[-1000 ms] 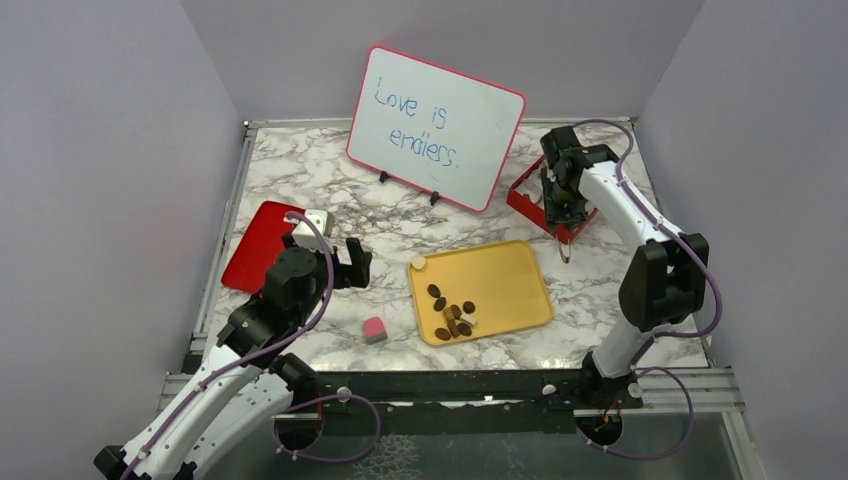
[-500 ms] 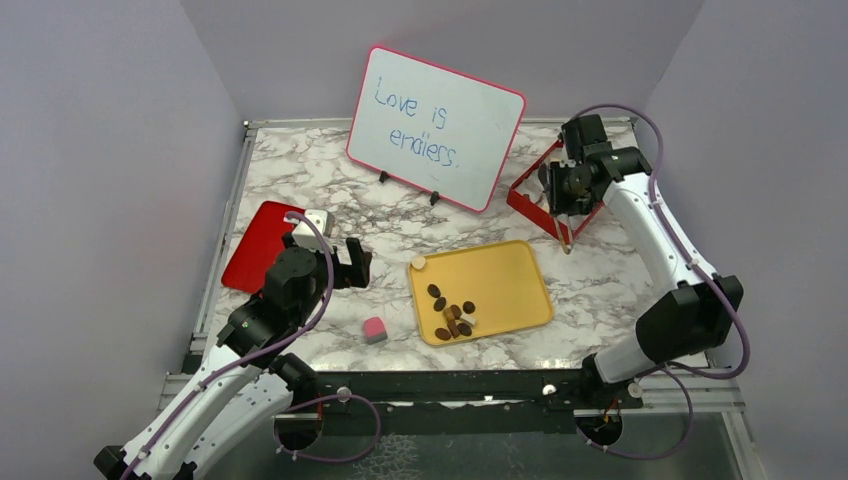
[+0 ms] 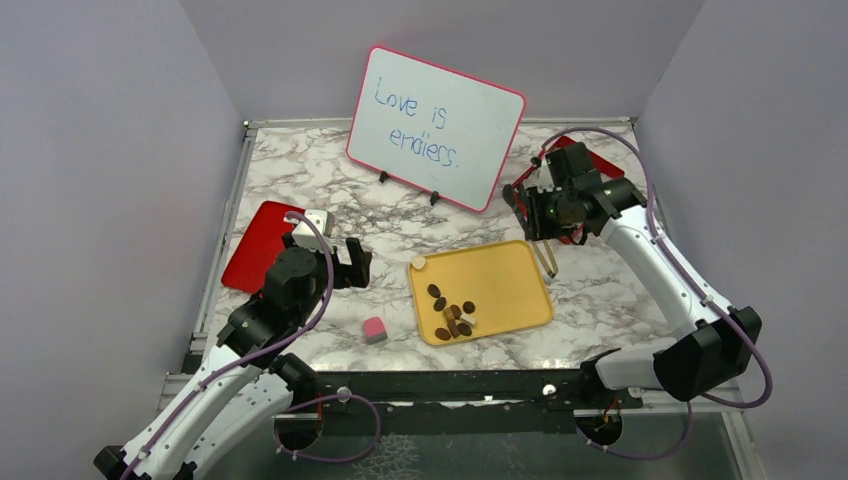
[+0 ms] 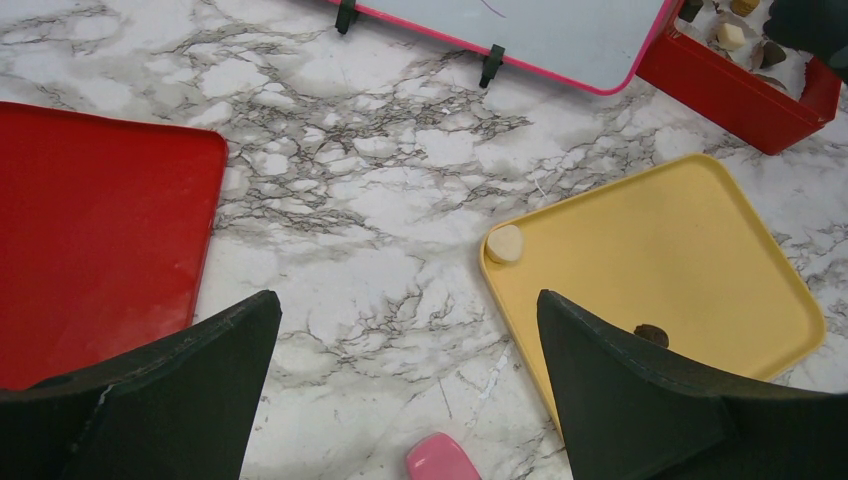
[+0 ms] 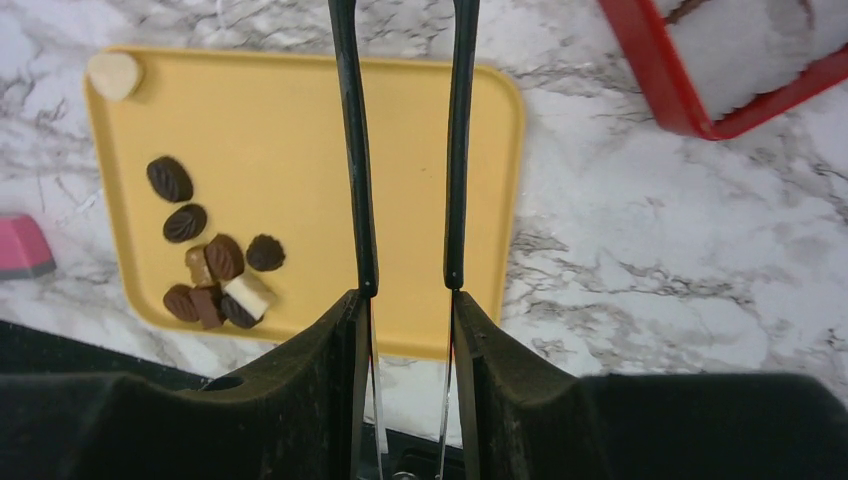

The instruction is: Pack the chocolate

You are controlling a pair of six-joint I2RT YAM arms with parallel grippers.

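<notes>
R gripper (image 3: pixel 548 222) hangs over the table betw. the red box (image 3: pixel 592 160) and the far-right corner of the yellow tray (image 3: pixel 520 262). It's clamped on a pair of thin black tongs (image 3: pixel 551 258). In the wrist view the pads (image 5: pixel 340 350) press the tongs' two arms from outside. The arms sit a narrow gap apart and run parallel over the tray. The tong tips run off the top of the wrist view and are too small in the top view, so can't tell if they carry anything.

L gripper (image 4: pixel 405 300) is spread as wide as it goes and holds nothing. It hovers over bare marble betw. the flat red tray (image 4: pixel 90 230) and the yellow tray.

Chocolate (image 5: pixel 210 275): most pcs are on the yellow tray, in a loose cluster near its near-left corner. They're dark brown ovals w/ a tan pc and a white square among them, several touching. One cream round (image 4: pixel 505 243) sits alone at the tray's far-left corner. A few more pcs (image 4: pixel 730 35) lie inside the red box, on white lining.

A pink cube (image 3: pixel 374 330) rests on the marble just left of the yellow tray, apart from it. A whiteboard (image 3: pixel 435 128) w/ handwriting stands tilted at the back.
</notes>
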